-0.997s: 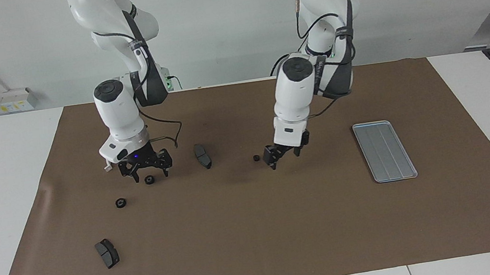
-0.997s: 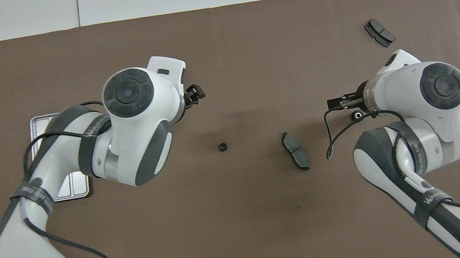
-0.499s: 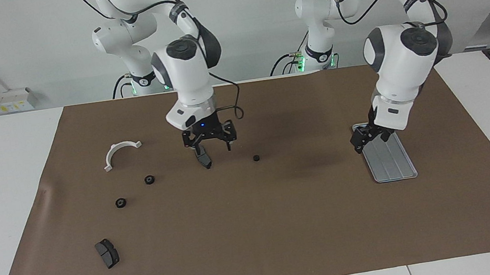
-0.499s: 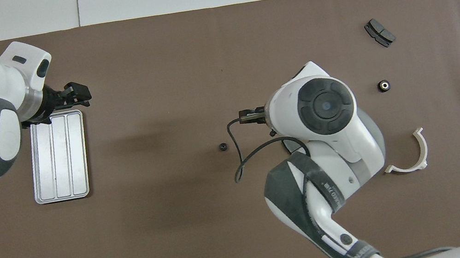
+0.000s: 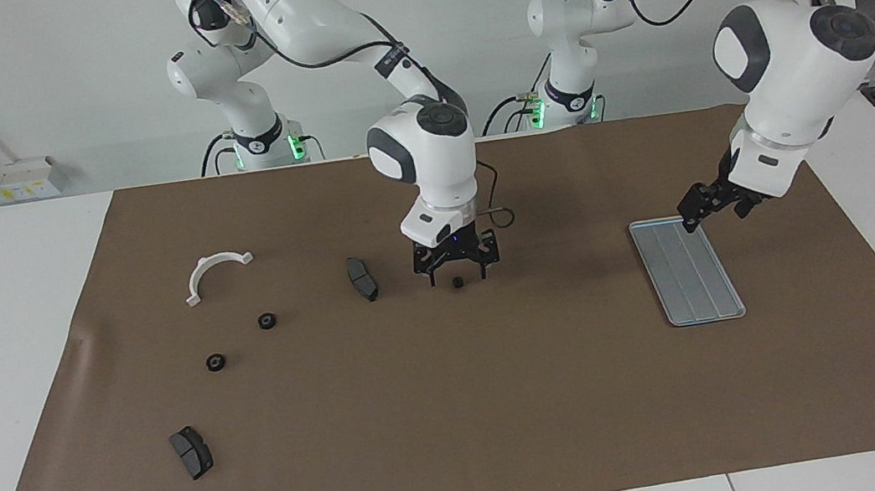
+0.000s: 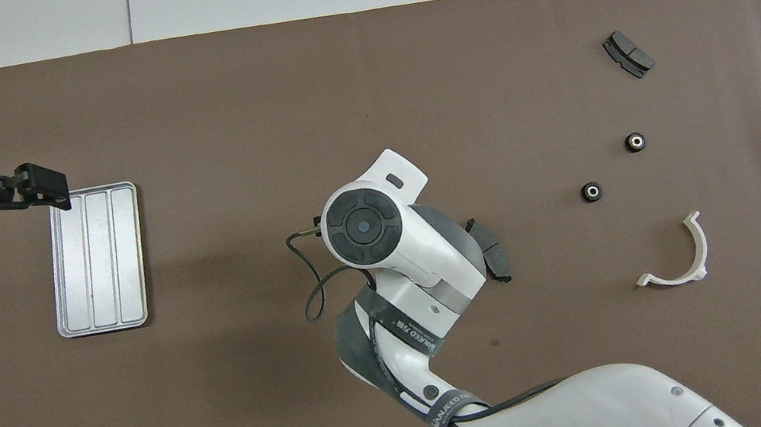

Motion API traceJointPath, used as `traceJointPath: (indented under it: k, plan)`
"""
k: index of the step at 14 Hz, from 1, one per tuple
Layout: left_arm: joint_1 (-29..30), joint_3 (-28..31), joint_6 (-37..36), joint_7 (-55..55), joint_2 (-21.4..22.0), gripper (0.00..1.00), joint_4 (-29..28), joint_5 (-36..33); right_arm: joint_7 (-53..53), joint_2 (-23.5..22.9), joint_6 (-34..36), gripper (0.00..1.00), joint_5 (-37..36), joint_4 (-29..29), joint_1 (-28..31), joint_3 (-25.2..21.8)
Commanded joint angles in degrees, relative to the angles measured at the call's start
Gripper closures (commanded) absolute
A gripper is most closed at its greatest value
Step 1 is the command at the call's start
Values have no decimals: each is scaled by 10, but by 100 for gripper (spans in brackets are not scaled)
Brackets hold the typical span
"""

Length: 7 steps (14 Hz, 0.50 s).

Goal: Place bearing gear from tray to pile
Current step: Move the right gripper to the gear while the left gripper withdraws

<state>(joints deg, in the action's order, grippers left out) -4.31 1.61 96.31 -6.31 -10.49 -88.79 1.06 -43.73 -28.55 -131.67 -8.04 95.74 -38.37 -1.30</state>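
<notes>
In the middle of the brown mat [image 5: 462, 428], the right gripper [image 5: 458, 275] is down low with its fingers spread wide, one on each side of a small black bearing gear [image 5: 458, 282] that sits on the mat, not on the tray [image 5: 687, 270]. Looks to me like the pick step for that gear: nothing is gripped yet, the gear just sits between the open fingers. So the next move calls for closing on it cleanly, lifting, and carrying it toward the right arm's end of the table, where the pile is: a white half-ring bracket [image 5: 213, 271], two more gears [image 5: 267, 321] [image 5: 215, 362] and a brake pad [image 5: 191, 452]. Another brake pad [image 5: 361, 278] lies just beside the gripper, so it's worth watching that one on the way over.

Pose-wise, the right arm reaches out over the mat with its wrist pointing straight down; from overhead its wrist hides the gear completely. The left gripper [image 5: 709, 203] hangs open and empty over the tray's corner nearest the robots, wrist pointing straight down, just waiting. The tray itself looks empty.
</notes>
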Motion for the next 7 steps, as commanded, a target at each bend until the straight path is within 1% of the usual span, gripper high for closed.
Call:
traceJointPath:
  k: [1,3,4,5,6,7]
  plan:
    - [-3,0,-107,4,-3,0,74,-18,-4,-5,-10,2,-11,12,2,0]
    - [-9,-5,-164,5,0,0,98,-53,0,0,-31,9,-10,45,1,1]
    - [-10,-6,-187,5,2,0,113,-55,-1,2,-30,12,-6,48,1,2]
    - [-10,-6,-197,5,2,0,121,-54,-2,3,-27,14,-4,52,0,7]
    - [-10,-8,-191,5,5,0,121,-53,-3,4,-31,17,-4,60,0,12]
    - [-10,-9,-169,7,17,0,117,-49,-5,3,-34,19,-4,62,0,13]
